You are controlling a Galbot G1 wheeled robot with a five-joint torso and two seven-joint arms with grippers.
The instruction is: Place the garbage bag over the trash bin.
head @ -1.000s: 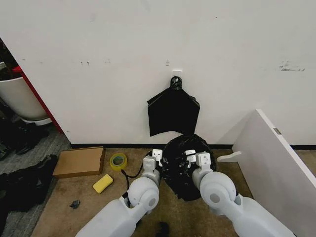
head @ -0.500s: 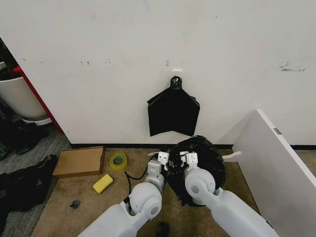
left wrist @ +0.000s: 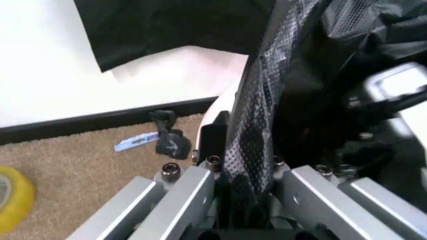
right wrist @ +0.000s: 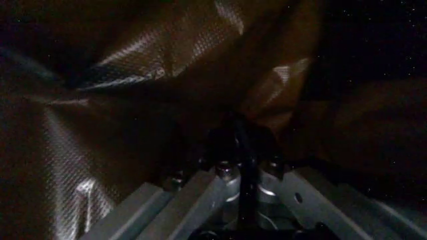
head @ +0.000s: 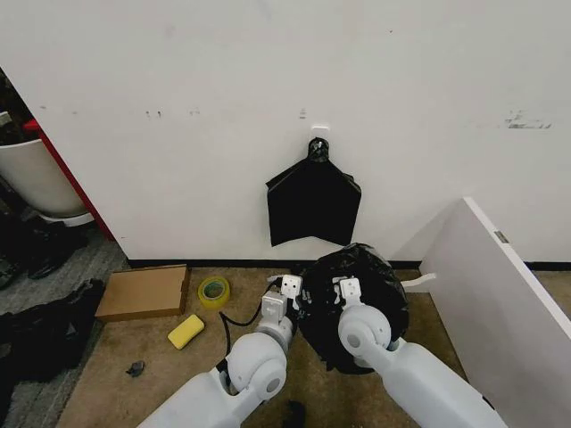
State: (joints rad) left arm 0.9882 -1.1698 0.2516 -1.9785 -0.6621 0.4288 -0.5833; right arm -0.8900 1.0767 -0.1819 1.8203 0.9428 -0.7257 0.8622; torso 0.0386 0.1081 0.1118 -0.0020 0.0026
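Garbage bag (left wrist: pixel 257 125) pinched in left gripper (left wrist: pixel 243 200); white trash bin (left wrist: pixel 223 107) edge beside.

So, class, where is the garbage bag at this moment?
In the head view the garbage bag is draped over the trash bin by the wall, below the hanging black bundle, held between the left gripper and the right gripper.

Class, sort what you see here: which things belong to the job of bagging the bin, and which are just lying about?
Belonging to the job:
garbage bag, draped over the bin
trash bin, a sliver of white wall beside the bag
left gripper and right gripper, each pinching bag plastic

Just lying about:
cardboard box
tape roll
yellow sponge
black bundle hanging on the wall
white board
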